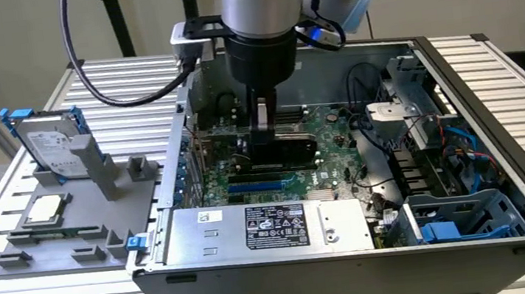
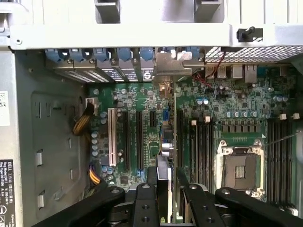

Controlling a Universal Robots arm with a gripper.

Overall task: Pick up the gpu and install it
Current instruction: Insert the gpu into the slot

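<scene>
The gripper [image 2: 165, 194] is closed tight on the gpu [image 2: 164, 171], which stands edge-down just above the motherboard [image 2: 227, 113], long axis along its slots

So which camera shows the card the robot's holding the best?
The exterior view. There the gpu shows its flat black face, held upright by the gripper over the motherboard. The wrist view sees it edge-on, just a thin strip between the fingers.
</scene>
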